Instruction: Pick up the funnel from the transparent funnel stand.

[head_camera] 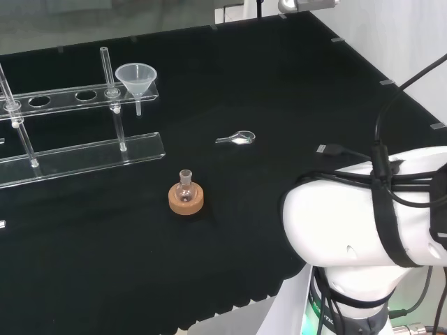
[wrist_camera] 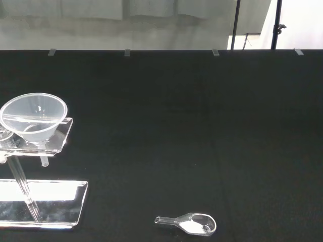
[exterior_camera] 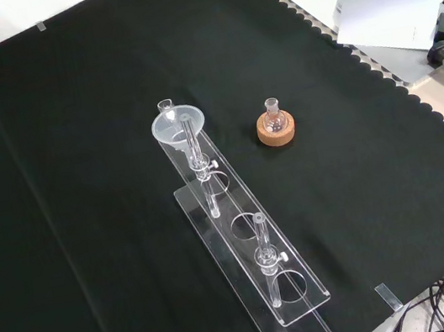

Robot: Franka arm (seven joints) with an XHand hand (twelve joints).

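Black cloth [head_camera: 279, 84] covers the whole bench, and grey tape marks sit along its far edge in the wrist view. I cannot tell the state of the hand, or if it has hold of anything. White links of the arm [head_camera: 363, 216] take the lower right of the head view.

Near the middle of the head view a small glass scoop [head_camera: 237, 138] lies flat on the cloth; in the wrist view it is at the bottom centre [wrist_camera: 187, 223], with some white stuff in its bowl. Left and below it in the head view a small flask [head_camera: 186, 183] stands upright in a cork ring [head_camera: 186, 199], apart from the other ware.

The funnel [head_camera: 136, 77] sits in the end hole of the clear stand [head_camera: 77, 94], at the upper left of the head view, mouth up and stem hanging down through the plate. In the front view the funnel [exterior_camera: 175, 127] is at the far end of the stand [exterior_camera: 304, 323], left of the flask [exterior_camera: 272, 113]. Two glass rods carry the upper plate over the base plate.
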